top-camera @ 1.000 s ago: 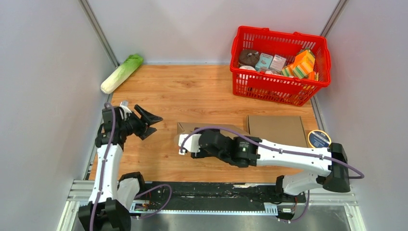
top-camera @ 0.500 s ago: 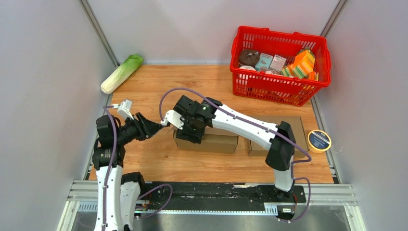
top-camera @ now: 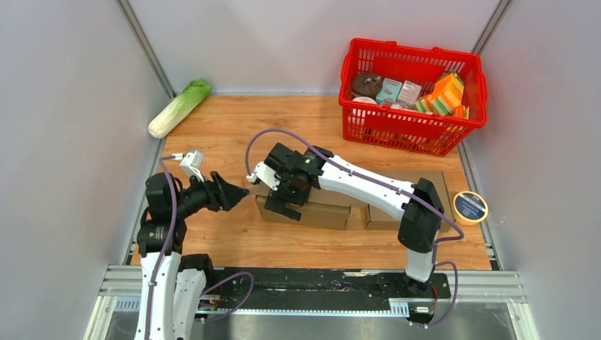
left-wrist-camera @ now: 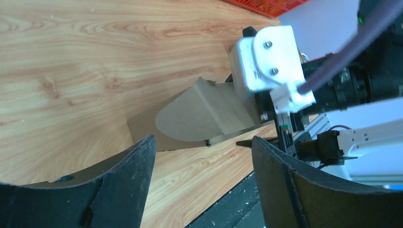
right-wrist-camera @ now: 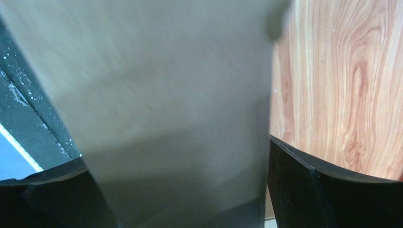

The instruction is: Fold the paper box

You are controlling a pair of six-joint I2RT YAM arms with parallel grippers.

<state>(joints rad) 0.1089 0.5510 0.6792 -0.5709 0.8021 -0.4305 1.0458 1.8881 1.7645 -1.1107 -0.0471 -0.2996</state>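
Here, nearest the bases, the left gripper (top-camera: 237, 194) was held spread wide, nothing between its fingers, just beside the left end of the paper box (top-camera: 322, 212). The box was laid on the wooden table (top-camera: 283, 134), its rounded end flap turned outward. The right gripper (right-wrist-camera: 176, 156) was set over that end, cardboard filling its parted jaws (whether it was pinched could not be told). Farther back, a red basket (top-camera: 368, 122) was seen.

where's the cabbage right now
In the top view, the cabbage lies diagonally in the far left corner of the table, across from the red basket at far right.
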